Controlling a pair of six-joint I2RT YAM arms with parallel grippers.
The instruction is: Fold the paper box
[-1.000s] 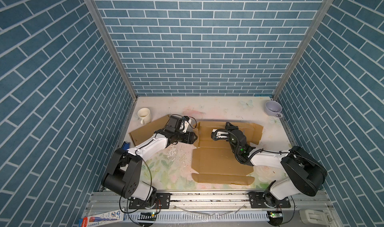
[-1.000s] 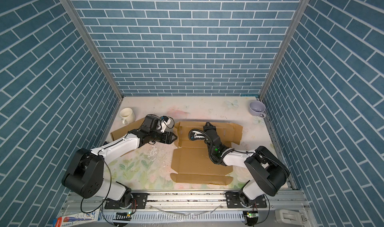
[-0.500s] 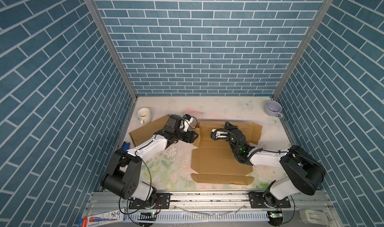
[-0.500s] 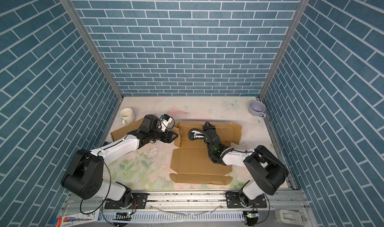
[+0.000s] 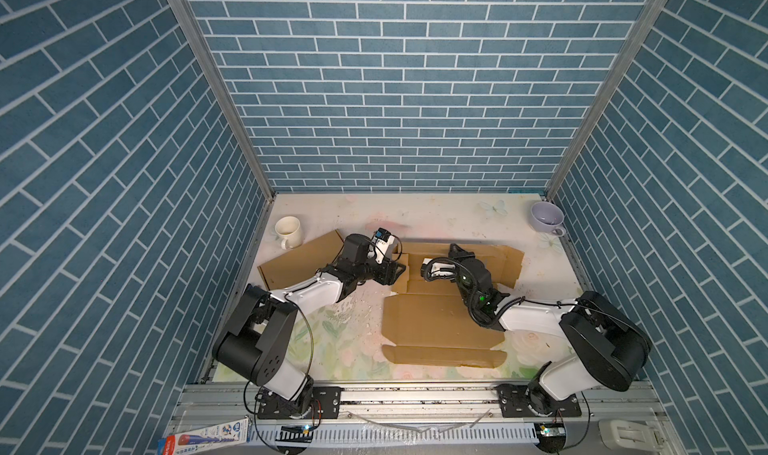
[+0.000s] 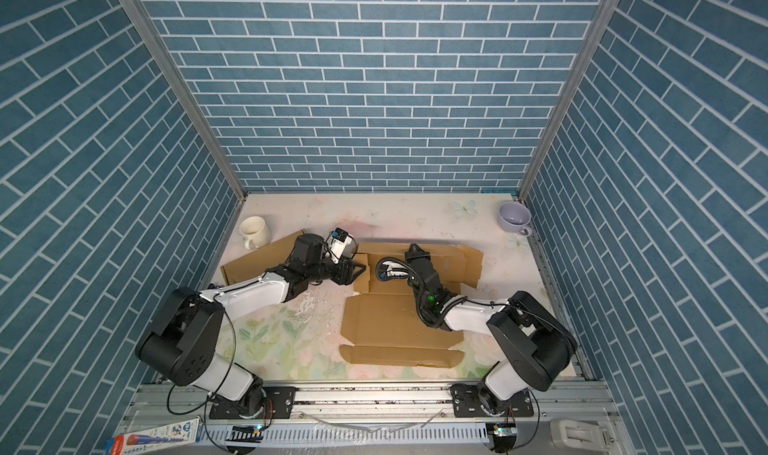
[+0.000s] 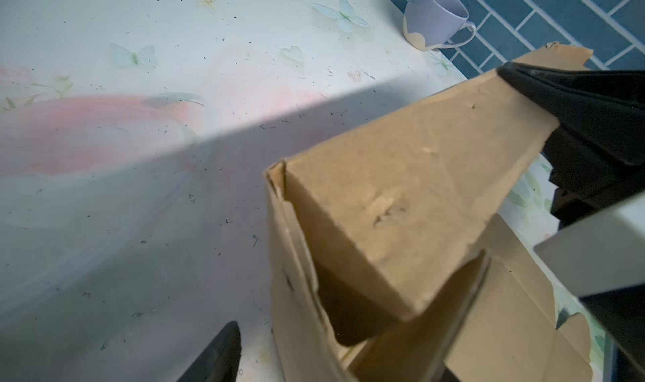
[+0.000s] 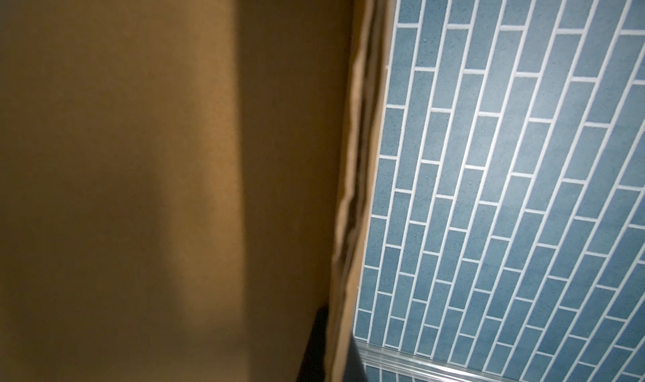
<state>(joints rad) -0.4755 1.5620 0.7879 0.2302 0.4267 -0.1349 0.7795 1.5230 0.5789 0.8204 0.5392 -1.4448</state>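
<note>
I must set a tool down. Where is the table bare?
Bare: the far strip between white mug and purple cup; the near patch between left arm and paper box. Crowded: the middle, at left gripper and right gripper.

Far left corner, I see a cream ceramic mug [image 5: 288, 230] upright on the pale floral-printed worktop [image 5: 436, 216], handle toward the near side. Far right corner, a lilac ceramic cup [image 5: 547, 218] stands close to the blue brick-pattern walls [image 5: 395, 99]. Down front, past the aluminium rail [image 5: 415, 394], a flat printed packet [image 5: 208, 436] lies at the left and a white plastic device [image 5: 627, 434] at the right.
</note>
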